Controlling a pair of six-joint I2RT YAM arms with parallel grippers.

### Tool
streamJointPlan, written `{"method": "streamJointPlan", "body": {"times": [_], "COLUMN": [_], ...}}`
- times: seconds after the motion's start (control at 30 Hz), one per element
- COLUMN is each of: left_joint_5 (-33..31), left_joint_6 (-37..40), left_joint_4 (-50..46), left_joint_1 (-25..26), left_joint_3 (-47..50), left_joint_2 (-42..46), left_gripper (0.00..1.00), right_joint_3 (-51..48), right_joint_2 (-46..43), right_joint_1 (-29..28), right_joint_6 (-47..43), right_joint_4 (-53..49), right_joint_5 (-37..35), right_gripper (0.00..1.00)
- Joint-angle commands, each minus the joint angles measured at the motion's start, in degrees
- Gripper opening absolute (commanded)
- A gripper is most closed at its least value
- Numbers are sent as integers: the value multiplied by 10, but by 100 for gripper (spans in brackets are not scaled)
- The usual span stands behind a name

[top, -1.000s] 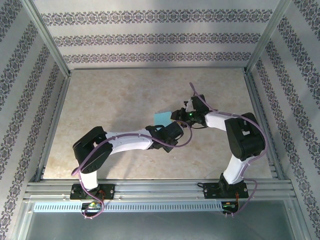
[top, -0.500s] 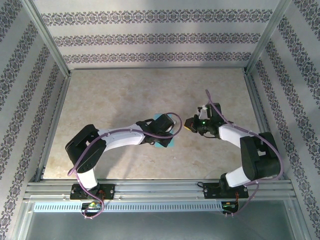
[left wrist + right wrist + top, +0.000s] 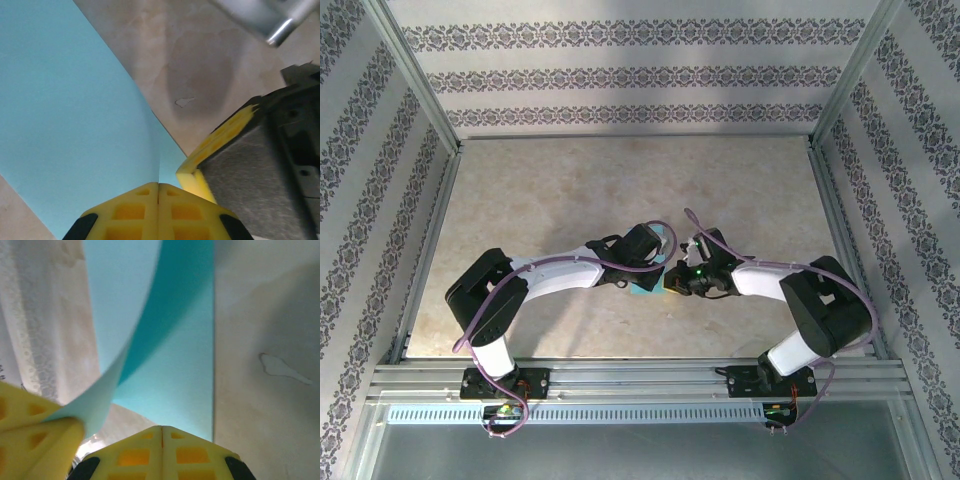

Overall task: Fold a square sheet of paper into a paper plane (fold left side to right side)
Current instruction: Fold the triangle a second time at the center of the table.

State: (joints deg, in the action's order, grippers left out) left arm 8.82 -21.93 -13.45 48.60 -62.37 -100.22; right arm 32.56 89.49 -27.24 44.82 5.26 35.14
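The square sheet of paper [image 3: 640, 287] is cyan-blue and lies mid-table between both arms. Most of the sheet [image 3: 175, 365] is flat on the table, and one side curls up and over to the left. My left gripper [image 3: 158, 186] is shut on that raised edge, where the paper [image 3: 75, 125] bends away from the seam of the jaws. Its yellow fingers [image 3: 35, 425] hold the curled flap. My right gripper [image 3: 161, 429] is shut with nothing in it, its tips at the flat part's near edge. From above, the left gripper [image 3: 658, 265] and right gripper [image 3: 672, 282] nearly touch. A paper plane is out of view.
The beige marbled table [image 3: 570, 190] is fenced by aluminium rails and patterned walls. The right gripper's yellow finger [image 3: 220, 140] stands close beside the left jaws. A small pale mark [image 3: 280, 367] lies on the table right of the sheet.
The right gripper swung out to the right, then came back in and down to the paper's near edge, shut. The left gripper held the raised paper edge nearly in place.
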Motion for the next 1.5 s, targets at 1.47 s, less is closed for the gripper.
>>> {"method": "streamJointPlan", "body": {"times": [1.47], "left_joint_5": [65], "left_joint_6": [-7], "left_joint_4": [63], "left_joint_1": [-107], "left_joint_3": [83], "left_joint_2": [37], "left_gripper": [3], "right_joint_3": [36], "right_joint_2": [78], "right_joint_1": [-5], "right_joint_6": [-55], "right_joint_4": [-68], "right_joint_5": [-35], "right_gripper": [0]}}
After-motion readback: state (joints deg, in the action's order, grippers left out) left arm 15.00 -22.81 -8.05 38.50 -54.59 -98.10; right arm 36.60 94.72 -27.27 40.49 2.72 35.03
